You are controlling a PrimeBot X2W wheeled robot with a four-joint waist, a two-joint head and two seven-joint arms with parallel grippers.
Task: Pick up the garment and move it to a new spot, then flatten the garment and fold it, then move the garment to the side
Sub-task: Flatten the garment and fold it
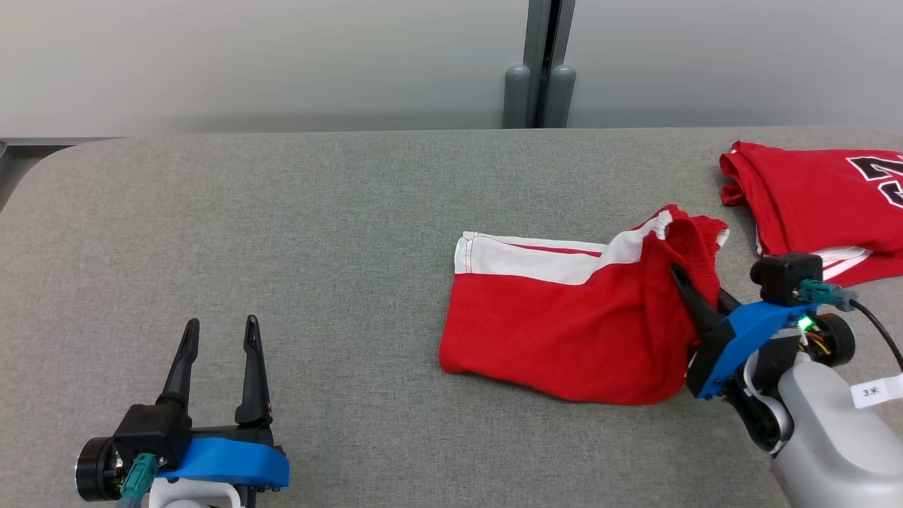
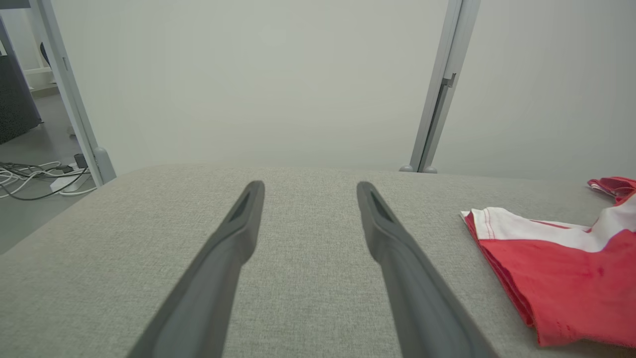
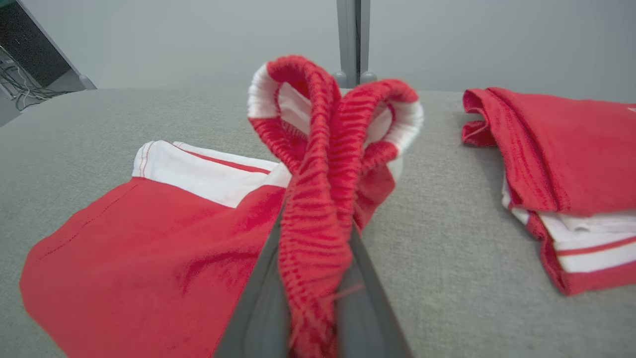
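Note:
The garment [image 1: 557,331] is a pair of red shorts with white side stripes, lying folded on the grey table right of centre. My right gripper [image 1: 681,275] is shut on its ribbed waistband [image 3: 318,199], which bunches up in two loops above the fingers at the garment's right end. The leg end [image 2: 556,268] lies flat to the left. My left gripper [image 1: 220,328] stands open at the lower left, well clear of the garment, with nothing between its fingers [image 2: 238,233].
A folded red jersey [image 1: 818,204] with white trim lies at the table's right edge, close to my right arm. The padded grey table [image 1: 282,233] stretches bare to the left. A wall and a grey post [image 1: 540,67] stand behind it.

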